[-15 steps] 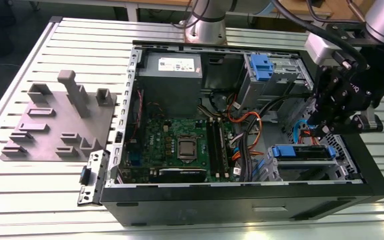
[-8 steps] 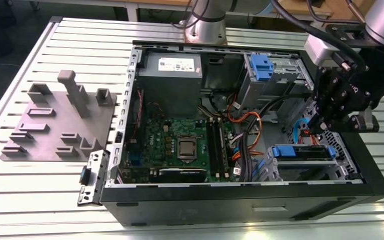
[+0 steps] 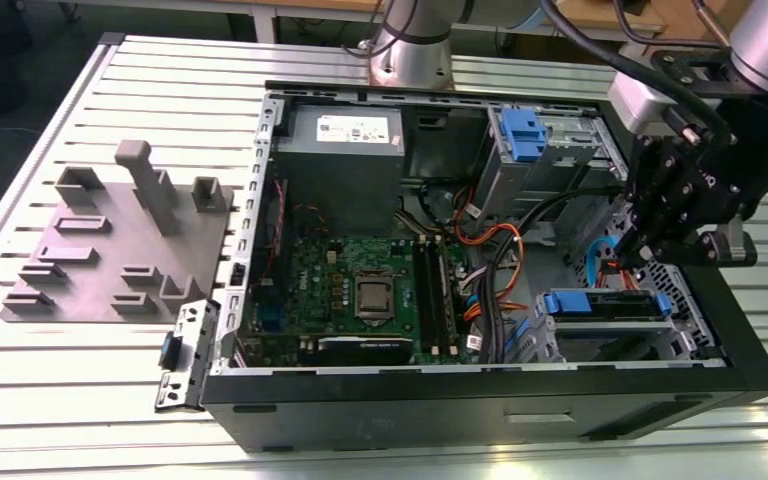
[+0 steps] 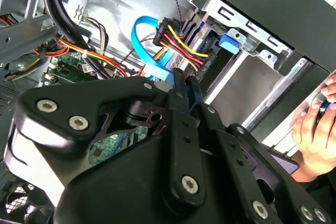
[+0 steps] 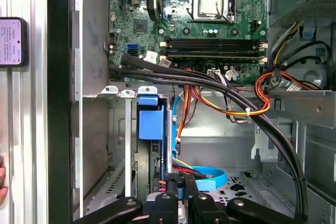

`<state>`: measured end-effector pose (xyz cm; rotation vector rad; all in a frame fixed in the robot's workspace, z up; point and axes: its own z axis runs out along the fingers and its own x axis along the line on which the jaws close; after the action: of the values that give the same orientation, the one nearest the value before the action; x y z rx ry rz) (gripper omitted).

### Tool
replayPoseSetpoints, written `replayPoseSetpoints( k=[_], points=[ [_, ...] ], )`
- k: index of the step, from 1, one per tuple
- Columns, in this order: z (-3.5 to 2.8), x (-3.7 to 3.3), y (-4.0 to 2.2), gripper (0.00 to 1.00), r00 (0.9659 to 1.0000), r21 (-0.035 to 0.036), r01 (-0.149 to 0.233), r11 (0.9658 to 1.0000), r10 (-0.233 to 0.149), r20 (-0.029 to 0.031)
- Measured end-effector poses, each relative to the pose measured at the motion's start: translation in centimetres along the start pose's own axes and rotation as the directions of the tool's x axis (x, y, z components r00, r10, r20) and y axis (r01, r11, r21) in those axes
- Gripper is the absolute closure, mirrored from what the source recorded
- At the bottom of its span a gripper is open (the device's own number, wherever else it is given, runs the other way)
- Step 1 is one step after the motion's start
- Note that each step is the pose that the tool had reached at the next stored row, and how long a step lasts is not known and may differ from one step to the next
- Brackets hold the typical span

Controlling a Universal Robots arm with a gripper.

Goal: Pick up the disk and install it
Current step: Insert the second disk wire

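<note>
The disk [image 3: 604, 303], edged by its blue carrier frame, lies in the drive bay at the near corner of the open computer case [image 3: 491, 400], at the exterior view's right. In the first wrist view the disk [image 5: 152, 124] is edge-on in the bay. Its blue tab [image 4: 231, 42] shows in the second wrist view, with a red, yellow and black cable plug beside it. My gripper [image 3: 642, 262] hangs inside the case just above the bay. The gripper [image 4: 185, 82] has its black fingers close together. A sliver of blue sits between them by the blue data cable [image 5: 210, 178].
A grey power supply [image 3: 341, 135], the motherboard [image 3: 357, 285] and loose cable bundles [image 3: 491, 270] fill the case. Another blue carrier [image 3: 524, 135] sits in the far bay. A grey fixture block [image 3: 117, 240] stands left of the case. A person's hand [image 4: 315, 129] is outside the case wall.
</note>
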<state>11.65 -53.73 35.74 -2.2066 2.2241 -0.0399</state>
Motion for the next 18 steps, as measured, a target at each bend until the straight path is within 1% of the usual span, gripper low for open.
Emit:
replayPoseSetpoints(
  k=[1, 3, 5, 11, 15, 17, 18],
  points=[
    [0.01, 0.04, 0.00, 0.84, 1.0000, 0.0000, 0.000, 1.0000, 0.000, -0.0001],
    [0.04, 0.15, 0.02, 0.84, 1.0000, 0.0003, 0.000, 1.0000, 0.000, -0.0002],
    [0.13, 0.34, 0.13, 0.84, 1.0000, 0.0021, 0.000, 1.0000, 0.000, -0.0001],
    [0.42, 0.83, 0.46, 0.84, 1.0000, 0.0158, 0.004, 0.9999, -0.004, -0.0001],
    [0.85, 1.21, 0.80, 0.84, 1.0000, 0.0197, 0.008, 0.9998, -0.008, -0.0001],
    [1.03, 1.61, 0.89, 0.84, 1.0000, 0.0222, 0.010, 0.9997, -0.010, 0.0003],
    [1.13, 1.76, 0.93, 0.84, 0.9999, 0.0232, 0.010, 0.9997, -0.010, 0.0014]
  ],
)
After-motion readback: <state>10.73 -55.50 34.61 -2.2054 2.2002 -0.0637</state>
